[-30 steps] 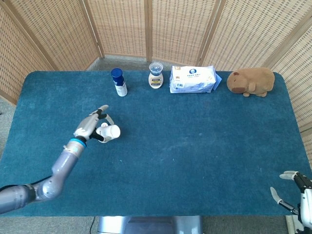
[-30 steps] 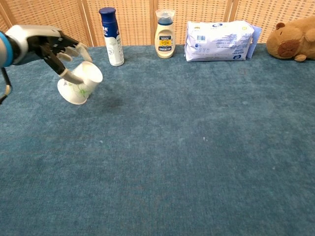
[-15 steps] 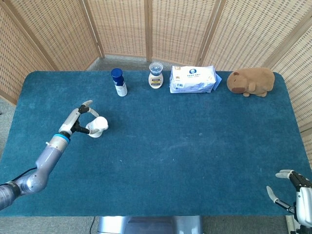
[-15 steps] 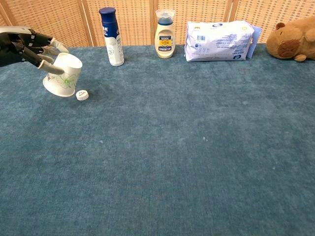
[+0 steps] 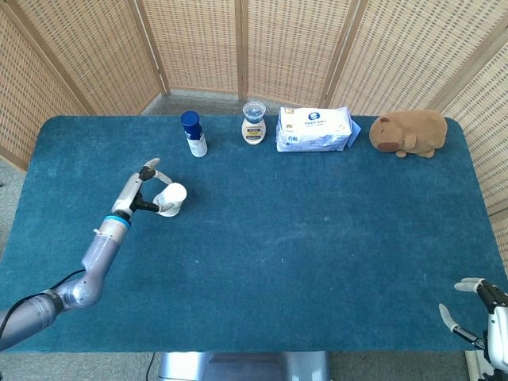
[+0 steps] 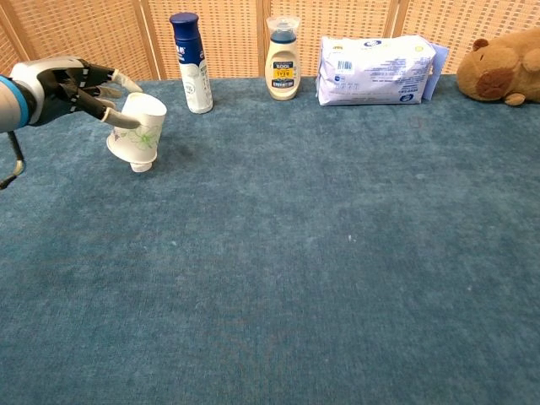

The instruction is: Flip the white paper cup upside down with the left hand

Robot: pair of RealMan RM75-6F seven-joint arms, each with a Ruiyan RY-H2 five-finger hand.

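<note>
My left hand (image 6: 72, 84) pinches the white paper cup with a green leaf print (image 6: 137, 129) at the far left of the blue-carpeted bench (image 6: 337, 270); I see the cup tilted, base up, mouth toward the bench. A small white cap (image 6: 140, 164) lies just under it. My right hand (image 5: 476, 305), near right, has fingers spread, holding nothing.

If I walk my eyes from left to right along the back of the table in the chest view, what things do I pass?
Blue-capped spray can → cream bottle → pack of wipes → brown plush animal.
</note>
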